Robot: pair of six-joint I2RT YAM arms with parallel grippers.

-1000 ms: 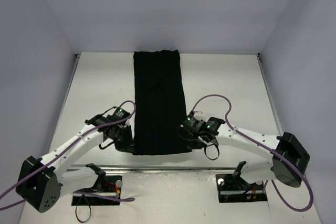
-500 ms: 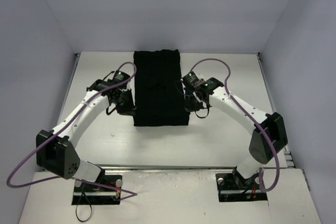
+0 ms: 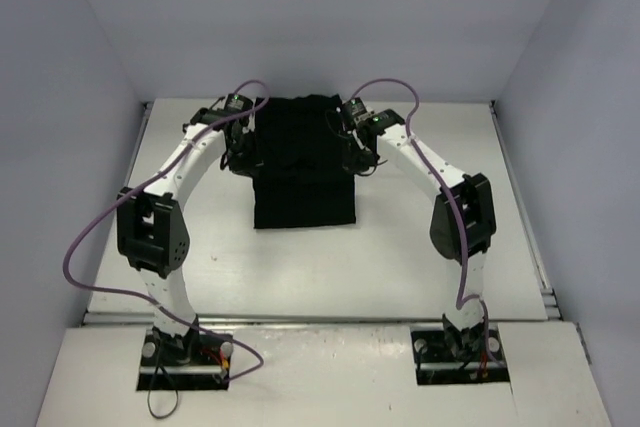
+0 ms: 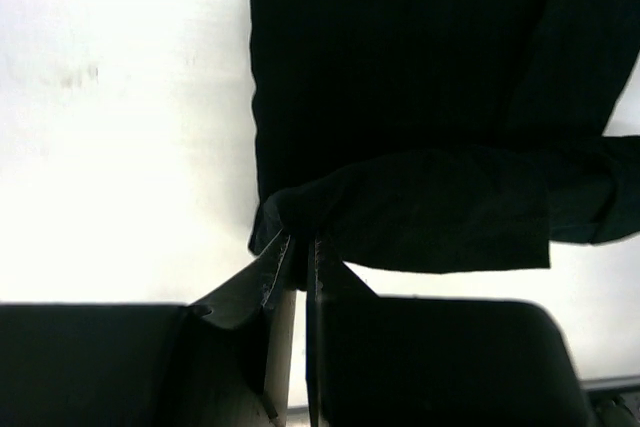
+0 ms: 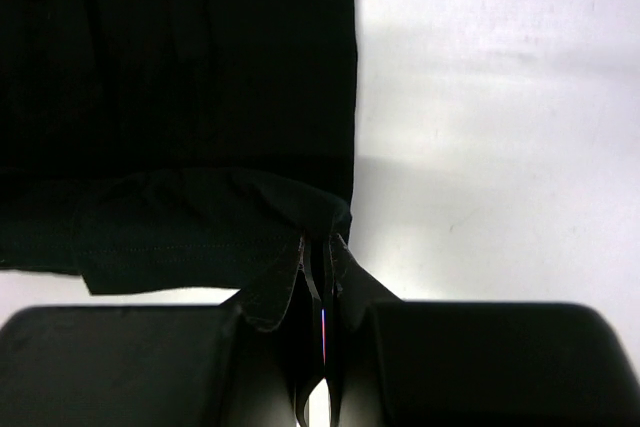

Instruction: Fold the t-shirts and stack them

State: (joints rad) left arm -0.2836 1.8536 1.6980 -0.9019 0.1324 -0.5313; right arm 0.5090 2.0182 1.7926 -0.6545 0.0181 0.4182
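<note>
T-shirt (image 3: pixel 303 197), plain black, lay folded on the table (image 3: pixel 420 237); we saw left end effector (image 4: pixel 298 245) and right end effector (image 5: pixel 320 245) clamping its edges.

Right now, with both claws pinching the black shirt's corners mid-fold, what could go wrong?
1. The left claw and right claw each hold only a thin pinch at a corner of the t-shirt, so the cloth could slip out.
2. The lifted flap looks loose between them in the wrist views, so it may land wrinkled.
3. If one claw lets go before the other, the fold could end up skewed.
</note>
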